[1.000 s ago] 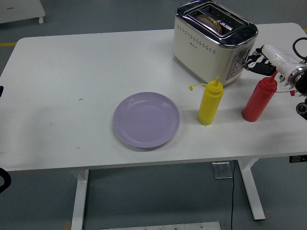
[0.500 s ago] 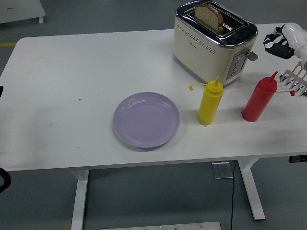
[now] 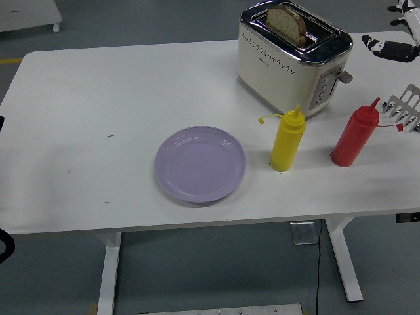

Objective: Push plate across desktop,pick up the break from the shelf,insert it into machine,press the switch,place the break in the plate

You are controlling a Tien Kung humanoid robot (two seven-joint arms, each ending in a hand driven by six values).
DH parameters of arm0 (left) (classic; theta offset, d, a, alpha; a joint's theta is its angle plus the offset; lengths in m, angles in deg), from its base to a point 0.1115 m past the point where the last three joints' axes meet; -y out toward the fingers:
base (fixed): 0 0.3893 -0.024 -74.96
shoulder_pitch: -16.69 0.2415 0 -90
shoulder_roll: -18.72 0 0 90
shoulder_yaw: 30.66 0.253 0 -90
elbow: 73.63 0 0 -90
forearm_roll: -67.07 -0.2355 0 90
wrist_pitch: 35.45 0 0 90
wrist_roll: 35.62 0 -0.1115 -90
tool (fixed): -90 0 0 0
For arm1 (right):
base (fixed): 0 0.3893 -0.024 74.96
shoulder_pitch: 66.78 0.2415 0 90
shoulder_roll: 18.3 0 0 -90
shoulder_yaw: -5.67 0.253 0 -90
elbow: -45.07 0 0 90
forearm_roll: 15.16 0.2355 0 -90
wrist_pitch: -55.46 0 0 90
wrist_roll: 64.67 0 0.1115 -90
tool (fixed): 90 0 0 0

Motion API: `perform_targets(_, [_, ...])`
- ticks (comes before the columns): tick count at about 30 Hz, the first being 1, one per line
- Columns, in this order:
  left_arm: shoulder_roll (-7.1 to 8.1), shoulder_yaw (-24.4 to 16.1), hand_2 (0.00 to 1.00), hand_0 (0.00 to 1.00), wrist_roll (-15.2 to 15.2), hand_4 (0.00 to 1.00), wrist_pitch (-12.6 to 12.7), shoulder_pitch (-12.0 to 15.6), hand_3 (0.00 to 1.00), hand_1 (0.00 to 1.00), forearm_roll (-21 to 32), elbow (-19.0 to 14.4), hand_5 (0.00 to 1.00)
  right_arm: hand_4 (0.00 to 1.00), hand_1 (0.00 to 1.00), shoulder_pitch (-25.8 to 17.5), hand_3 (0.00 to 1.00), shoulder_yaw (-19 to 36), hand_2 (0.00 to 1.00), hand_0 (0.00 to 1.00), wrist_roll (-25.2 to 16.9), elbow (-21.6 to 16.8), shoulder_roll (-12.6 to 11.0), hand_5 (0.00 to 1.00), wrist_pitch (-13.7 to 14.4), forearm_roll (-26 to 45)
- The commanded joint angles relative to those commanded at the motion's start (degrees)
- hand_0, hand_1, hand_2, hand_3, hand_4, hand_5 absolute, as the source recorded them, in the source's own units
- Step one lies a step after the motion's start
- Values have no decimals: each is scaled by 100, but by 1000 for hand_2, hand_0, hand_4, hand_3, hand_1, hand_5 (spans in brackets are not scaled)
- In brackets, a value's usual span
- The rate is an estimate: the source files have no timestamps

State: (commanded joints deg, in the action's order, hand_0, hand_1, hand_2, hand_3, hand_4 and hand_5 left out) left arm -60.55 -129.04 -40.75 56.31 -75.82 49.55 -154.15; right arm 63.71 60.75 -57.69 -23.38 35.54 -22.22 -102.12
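A slice of bread (image 3: pixel 287 21) stands popped up in a slot of the cream and chrome toaster (image 3: pixel 282 65) at the table's back right. Its lever (image 3: pixel 344 77) is up on the right end. An empty lilac plate (image 3: pixel 200 163) lies at the table's middle front. My right hand (image 3: pixel 394 47) hovers at the picture's upper right edge, above and to the right of the toaster, fingers spread and holding nothing. The left arm is mostly out of view.
A yellow squeeze bottle (image 3: pixel 288 139) and a red squeeze bottle (image 3: pixel 355 134) stand in front of the toaster. A metal rack (image 3: pixel 407 113) shows at the right edge. The table's near edge (image 3: pixel 197 224) runs along the bottom.
The right hand has left the toaster's lever and risen up and to the right. The lever came up and the bread popped up in the slot.
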Motion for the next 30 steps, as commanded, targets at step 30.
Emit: perform_targets(30, [19,67,937,838,-5,629,0,28,799,884,13,16,998,869,802,1841,895,-893,856,821,908,861,1118,493,-641,356])
